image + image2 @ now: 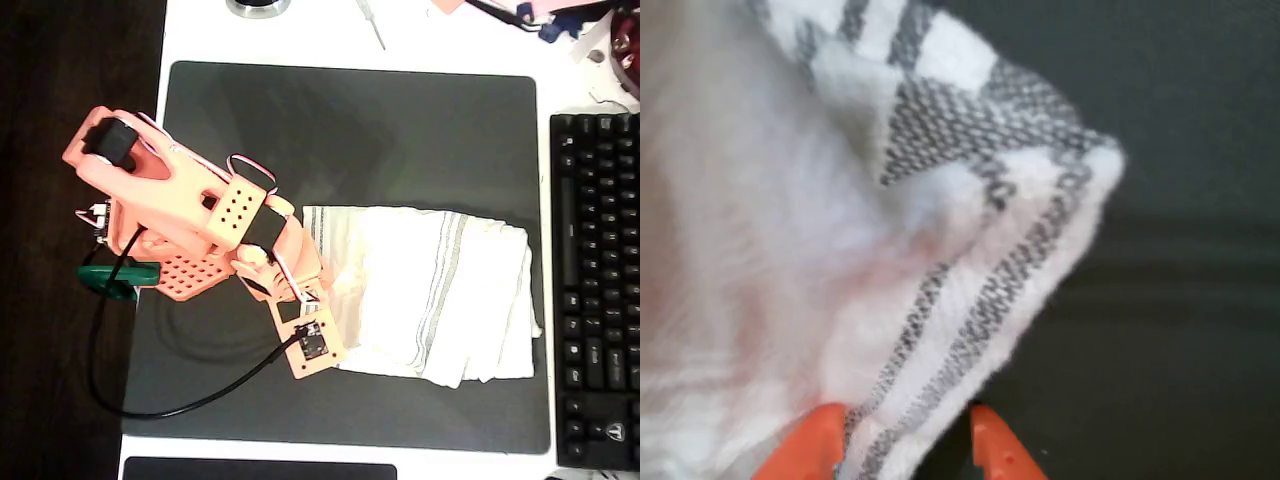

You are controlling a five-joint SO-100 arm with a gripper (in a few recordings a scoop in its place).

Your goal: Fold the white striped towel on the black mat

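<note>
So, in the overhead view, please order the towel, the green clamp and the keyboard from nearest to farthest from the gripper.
1. White striped towel: its left edge lies at the gripper.
2. Green clamp: left, at the arm's base.
3. Black keyboard: far right, beyond the black mat.

White bench [350, 30] up top, with a dark wood-looking floor [60, 380] running down the left side of the overhead view. A black keyboard [595, 290] sits along the right edge, and there's some clutter [560, 20] (cables, bits, too blurry to name) in the top right corner.
</note>
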